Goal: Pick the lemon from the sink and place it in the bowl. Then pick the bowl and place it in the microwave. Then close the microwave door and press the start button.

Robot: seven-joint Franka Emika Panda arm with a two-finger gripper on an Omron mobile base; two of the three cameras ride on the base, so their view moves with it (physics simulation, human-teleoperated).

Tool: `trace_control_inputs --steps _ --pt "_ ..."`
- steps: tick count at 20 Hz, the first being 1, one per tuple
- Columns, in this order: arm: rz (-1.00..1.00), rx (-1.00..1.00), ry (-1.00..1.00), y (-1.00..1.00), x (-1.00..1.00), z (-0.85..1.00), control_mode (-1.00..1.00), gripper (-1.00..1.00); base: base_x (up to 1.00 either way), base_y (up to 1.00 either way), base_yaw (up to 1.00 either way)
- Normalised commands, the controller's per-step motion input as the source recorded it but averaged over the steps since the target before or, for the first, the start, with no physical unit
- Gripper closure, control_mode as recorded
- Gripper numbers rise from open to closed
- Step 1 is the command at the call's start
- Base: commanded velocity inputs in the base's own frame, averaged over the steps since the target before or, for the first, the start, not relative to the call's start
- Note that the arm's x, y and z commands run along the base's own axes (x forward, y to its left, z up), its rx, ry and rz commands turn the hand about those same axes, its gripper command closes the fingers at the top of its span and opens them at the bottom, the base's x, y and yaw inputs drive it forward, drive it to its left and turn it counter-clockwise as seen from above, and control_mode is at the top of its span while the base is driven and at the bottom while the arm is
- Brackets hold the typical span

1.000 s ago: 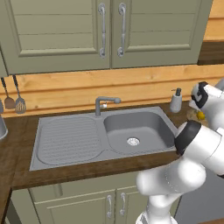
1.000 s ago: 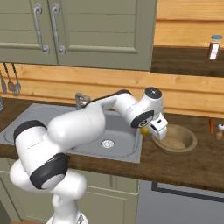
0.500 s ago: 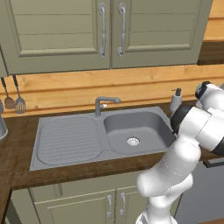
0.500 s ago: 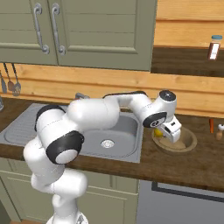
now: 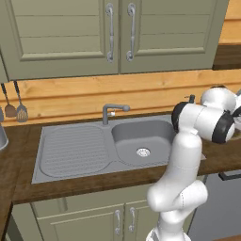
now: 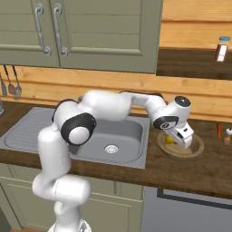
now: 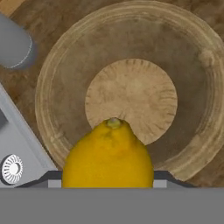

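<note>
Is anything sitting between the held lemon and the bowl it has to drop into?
Nothing visible. The gripper holds the lemon right over the bowl, whose inside is bare in the hand view. The sink lies off to one side, not under the lemon.

The yellow lemon (image 7: pixel 108 155), held in the hand (image 6: pixel 177 139), hangs over the shallow wooden bowl (image 7: pixel 192 87) beside the sink (image 6: pixel 124 136).

Olive-green cabinet doors (image 5: pixel 113 37) hang at my twelve o'clock above a pale wood backsplash (image 5: pixel 94 96); dark wooden counter (image 6: pixel 199 170) spreads from three to nine, lower cabinets (image 5: pixel 94 216) beneath.
</note>
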Motion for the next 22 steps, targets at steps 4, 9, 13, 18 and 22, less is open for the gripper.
trace_control_inputs --steps 4,9,13,18,22 --pt "0.0 0.04 0.02 -0.16 0.11 -0.39 -1.0 1.0 0.0 0.0 0.0" --pt "0.0 0.0 0.05 0.0 0.24 -0.47 -1.0 1.0 0.0 0.0 0.0" --pt "0.0 0.01 0.01 0.0 0.14 -0.29 -1.0 -1.0 0.0 0.0 0.0" --pt "0.0 0.0 0.04 0.04 0.12 -0.25 -1.0 -1.0 0.0 0.0 0.0" --pt "0.0 0.01 0.0 0.0 0.0 -0.01 -1.0 -1.0 0.0 0.0 0.0"
